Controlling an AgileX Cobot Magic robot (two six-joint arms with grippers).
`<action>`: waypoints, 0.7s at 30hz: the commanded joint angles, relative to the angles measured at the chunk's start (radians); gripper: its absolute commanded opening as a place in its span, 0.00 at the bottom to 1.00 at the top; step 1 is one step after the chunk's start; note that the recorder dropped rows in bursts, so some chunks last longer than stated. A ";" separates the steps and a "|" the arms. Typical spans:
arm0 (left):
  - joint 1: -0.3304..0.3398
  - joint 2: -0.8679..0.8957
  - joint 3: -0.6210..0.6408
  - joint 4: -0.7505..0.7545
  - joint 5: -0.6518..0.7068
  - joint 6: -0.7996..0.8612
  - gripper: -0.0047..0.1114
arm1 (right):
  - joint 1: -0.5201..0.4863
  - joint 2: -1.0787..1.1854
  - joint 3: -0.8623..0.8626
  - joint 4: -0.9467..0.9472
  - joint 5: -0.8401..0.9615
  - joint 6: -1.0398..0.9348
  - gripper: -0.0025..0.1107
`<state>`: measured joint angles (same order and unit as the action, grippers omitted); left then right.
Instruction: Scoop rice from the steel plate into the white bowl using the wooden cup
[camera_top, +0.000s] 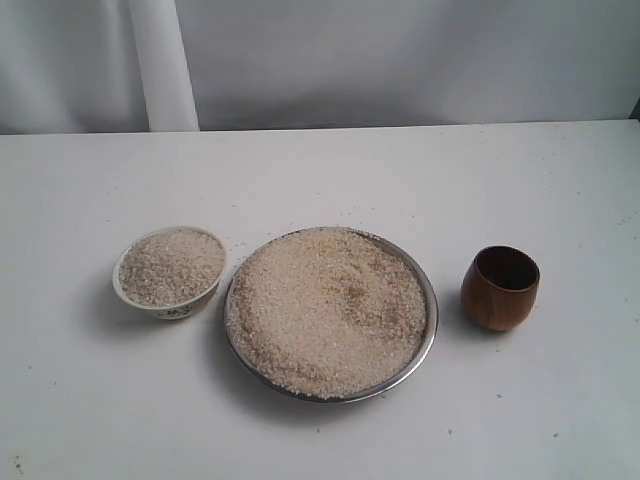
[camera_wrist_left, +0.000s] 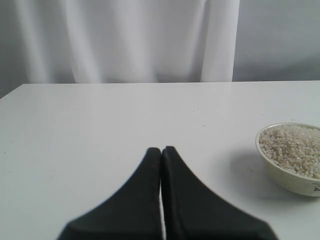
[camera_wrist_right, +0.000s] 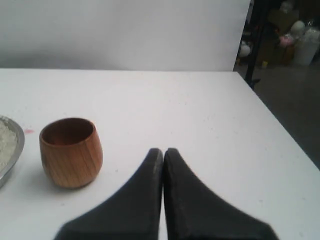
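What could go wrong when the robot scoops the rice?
The bowl is already nearly full, so more rice may spill over. The plate is heaped to its rim, so digging in could push grains onto the table. The right gripper is shut; it must open or it might knock the cup over.

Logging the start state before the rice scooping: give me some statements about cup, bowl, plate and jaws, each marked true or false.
The wooden cup stands upright, right of the steel plate in the exterior view. True.
The white bowl is empty. False: it holds rice.
The right gripper grips the cup. False: its jaws are shut on nothing; the cup stands apart.
The plate lies between bowl and cup. True.
The left gripper has open jaws. False: they are shut.
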<state>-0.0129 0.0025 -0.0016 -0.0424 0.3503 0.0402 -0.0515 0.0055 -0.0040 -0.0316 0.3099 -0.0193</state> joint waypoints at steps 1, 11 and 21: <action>-0.003 -0.003 0.002 0.000 -0.006 -0.004 0.04 | 0.002 -0.005 0.004 0.032 0.034 0.004 0.02; -0.003 -0.003 0.002 0.000 -0.006 -0.004 0.04 | 0.002 -0.005 0.004 0.032 0.032 0.004 0.02; -0.003 -0.003 0.002 0.000 -0.006 -0.004 0.04 | 0.002 -0.005 0.004 0.032 0.032 0.004 0.02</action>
<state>-0.0129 0.0025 -0.0016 -0.0424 0.3503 0.0402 -0.0515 0.0055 -0.0040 -0.0086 0.3412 -0.0174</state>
